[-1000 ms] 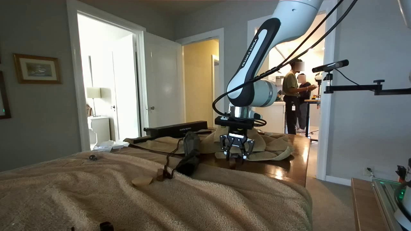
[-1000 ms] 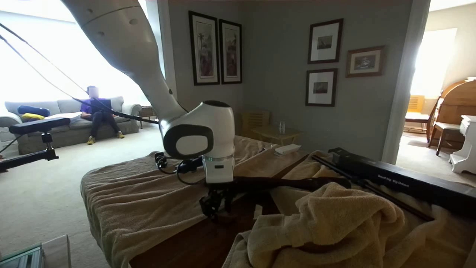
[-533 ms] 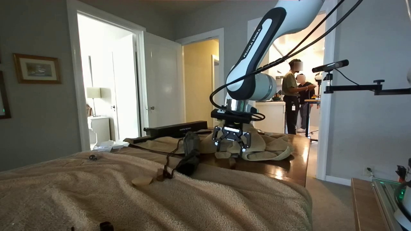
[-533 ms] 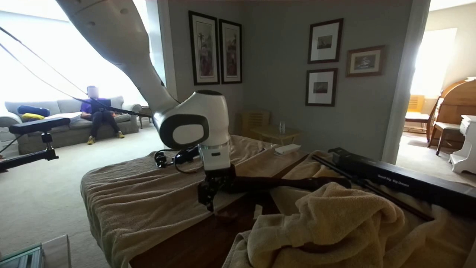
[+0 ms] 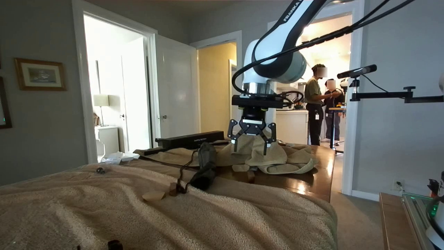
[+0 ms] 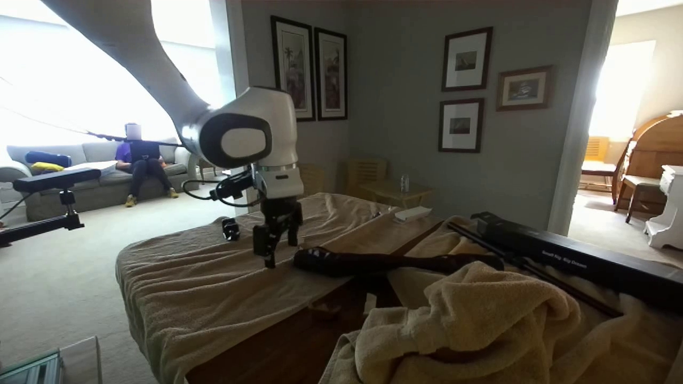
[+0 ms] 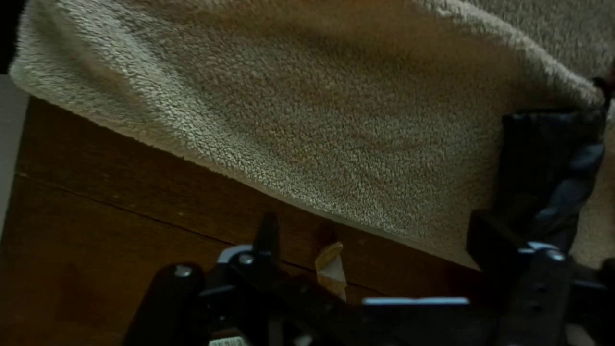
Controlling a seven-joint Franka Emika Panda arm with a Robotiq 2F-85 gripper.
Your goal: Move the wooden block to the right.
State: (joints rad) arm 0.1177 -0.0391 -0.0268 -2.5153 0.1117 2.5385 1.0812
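Observation:
The small brown wooden block (image 5: 250, 176) stands on the bare strip of dark wooden table in an exterior view. It shows dimly as a block (image 6: 323, 311) in an exterior view too. In the wrist view the block (image 7: 331, 269) appears as a narrow piece with light faces, its lower part hidden by the gripper's linkage. My gripper (image 5: 250, 149) is open above the block, clear of it, with nothing between its fingers. The wrist view has the gripper (image 7: 375, 233) with fingers spread wide, the block between them in the picture but below them.
A crumpled towel (image 6: 459, 320) lies beside the bare wood, and a beige blanket (image 5: 208, 218) covers the near side. A dark bag (image 5: 204, 170) rests by the block. A long black box (image 5: 190, 139) lies behind. Another small block (image 5: 172, 189) and a flat piece (image 5: 153, 196) sit on the blanket.
The gripper has opened and let go of the wooden block. It has risen away from the table, while the block stays where it stood on the wood.

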